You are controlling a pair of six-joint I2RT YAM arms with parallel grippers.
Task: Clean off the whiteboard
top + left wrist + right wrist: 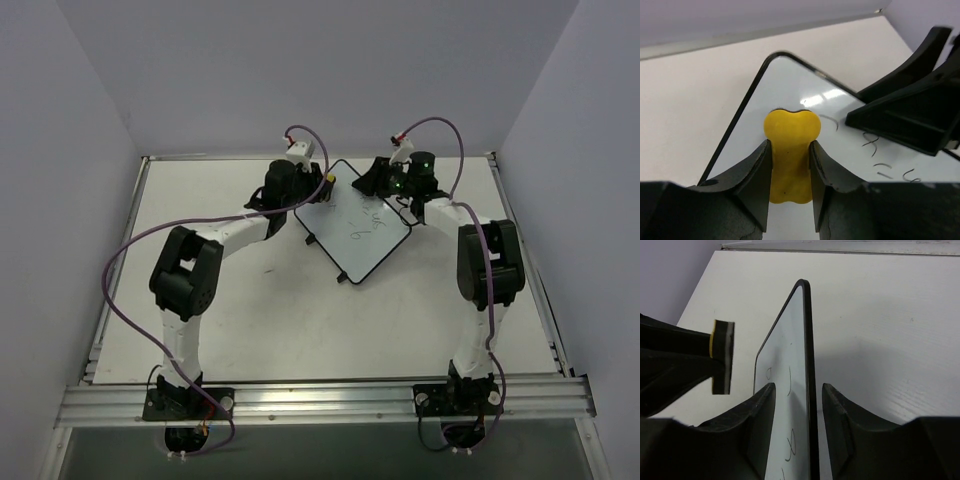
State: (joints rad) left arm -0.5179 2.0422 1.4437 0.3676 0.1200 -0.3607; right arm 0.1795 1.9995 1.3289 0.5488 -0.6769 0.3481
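Note:
The whiteboard [362,243] is propped up at a slant and turned at the table's middle back, with dark scribbles [362,222] on it. My left gripper [320,190] is shut on the yellow eraser [329,181] over the board's far left corner. In the left wrist view the eraser [790,150] sits squeezed between the fingers, over the white surface [790,85], left of the scribbles [875,150]. My right gripper [385,187] is open. In the right wrist view [798,387] it straddles the board's black frame edge [812,390], with gaps on both sides. The eraser [722,357] shows at the left there.
The white table [250,300] is enclosed by pale walls on three sides. An aluminium rail [320,400] runs along the near edge by the arm bases. Purple cables [125,260] loop off both arms. The two grippers are close together over the board.

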